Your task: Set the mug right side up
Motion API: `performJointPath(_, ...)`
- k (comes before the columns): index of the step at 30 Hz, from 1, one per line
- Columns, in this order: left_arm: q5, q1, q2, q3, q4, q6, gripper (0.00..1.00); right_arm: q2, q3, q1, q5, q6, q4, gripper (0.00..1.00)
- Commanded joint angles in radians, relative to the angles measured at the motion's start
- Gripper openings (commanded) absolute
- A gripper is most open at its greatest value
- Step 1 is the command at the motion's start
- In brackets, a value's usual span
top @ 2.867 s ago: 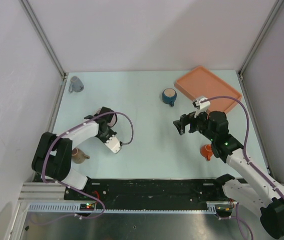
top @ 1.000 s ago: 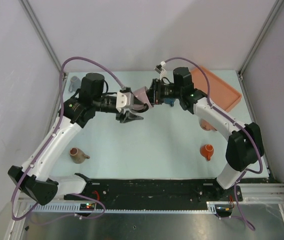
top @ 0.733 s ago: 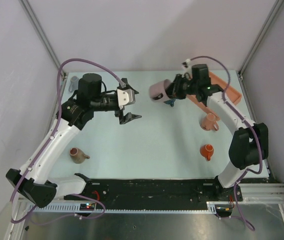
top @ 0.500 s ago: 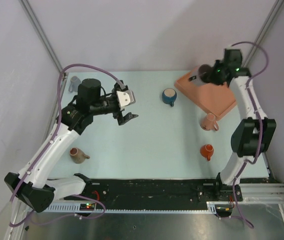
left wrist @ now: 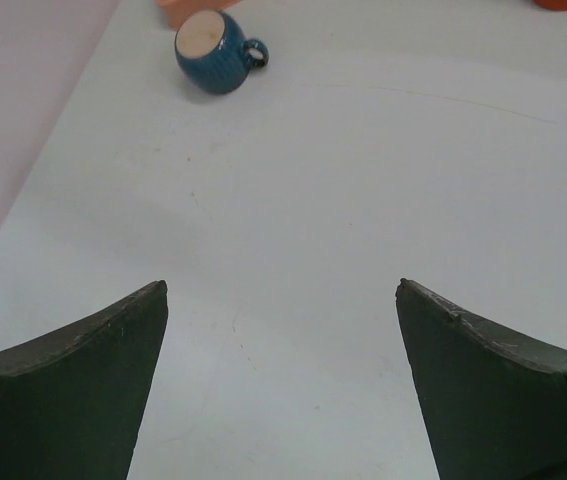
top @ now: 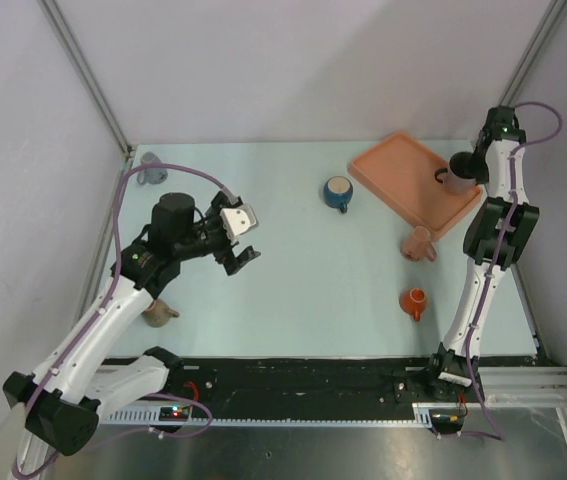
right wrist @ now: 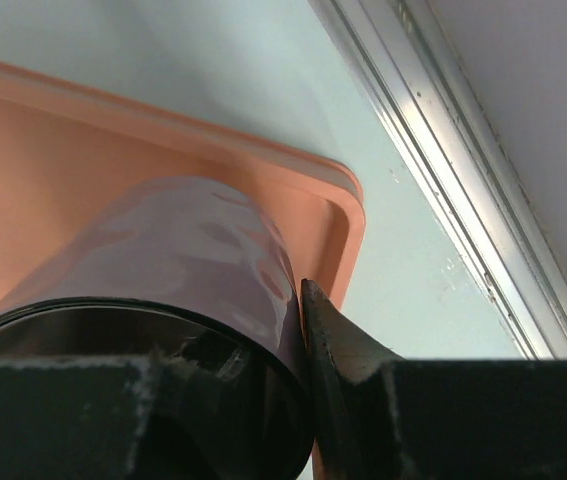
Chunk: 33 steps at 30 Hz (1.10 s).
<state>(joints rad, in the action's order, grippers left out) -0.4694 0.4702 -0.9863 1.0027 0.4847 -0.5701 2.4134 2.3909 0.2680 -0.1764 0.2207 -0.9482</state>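
A mauve mug [top: 452,179] is over the right end of the orange tray [top: 403,170], its dark mouth facing up. My right gripper [top: 469,172] is shut on its rim. In the right wrist view the mug [right wrist: 183,250] fills the lower left of the frame, with one finger [right wrist: 333,335] pressed against the outside of its wall and the other hidden inside. I cannot tell whether the mug's base touches the tray [right wrist: 43,150]. My left gripper [top: 246,247] hangs open and empty above the left middle of the table. Through its wide jaws [left wrist: 281,300] only bare table shows.
A blue mug [top: 338,193] [left wrist: 215,50] stands upside down left of the tray. A pink mug [top: 419,243] lies on its side and an orange one [top: 413,302] sits near it. A brown mug [top: 158,313] and a grey one [top: 150,168] lie along the left side. A metal rail [right wrist: 443,190] borders the table on the right.
The left gripper let go of the mauve mug, opened fully and drew back to the left. The right arm carried the mug from mid-table to the tray at the back right.
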Motion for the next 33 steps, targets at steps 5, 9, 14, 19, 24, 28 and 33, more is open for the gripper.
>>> performJointPath(5,0.047,-0.070,0.031,-0.068,-0.058,0.011,1.00,0.049,0.051,0.009,-0.003,-0.050,0.026,0.00)
performJointPath(9,0.060,-0.082,0.026,-0.084,-0.058,-0.013,1.00,0.068,0.058,-0.001,-0.059,-0.077,0.012,0.00)
performJointPath(14,0.073,-0.104,0.029,-0.097,-0.047,-0.120,1.00,0.050,0.038,0.010,-0.034,-0.086,-0.031,0.46)
performJointPath(19,0.091,-0.127,0.022,-0.087,0.211,-0.483,1.00,-0.006,0.039,0.019,-0.020,-0.107,-0.051,0.97)
performJointPath(24,0.274,-0.178,-0.059,-0.051,0.513,-0.774,1.00,-0.122,0.039,0.020,-0.033,-0.108,-0.063,0.99)
performJointPath(28,0.429,-0.199,-0.111,-0.073,0.595,-0.774,0.96,-0.266,-0.010,0.012,-0.041,-0.107,-0.078,0.99)
performJointPath(33,0.374,-0.202,-0.099,-0.094,0.689,-0.828,0.92,-0.441,-0.155,-0.031,0.027,-0.118,-0.069,0.99)
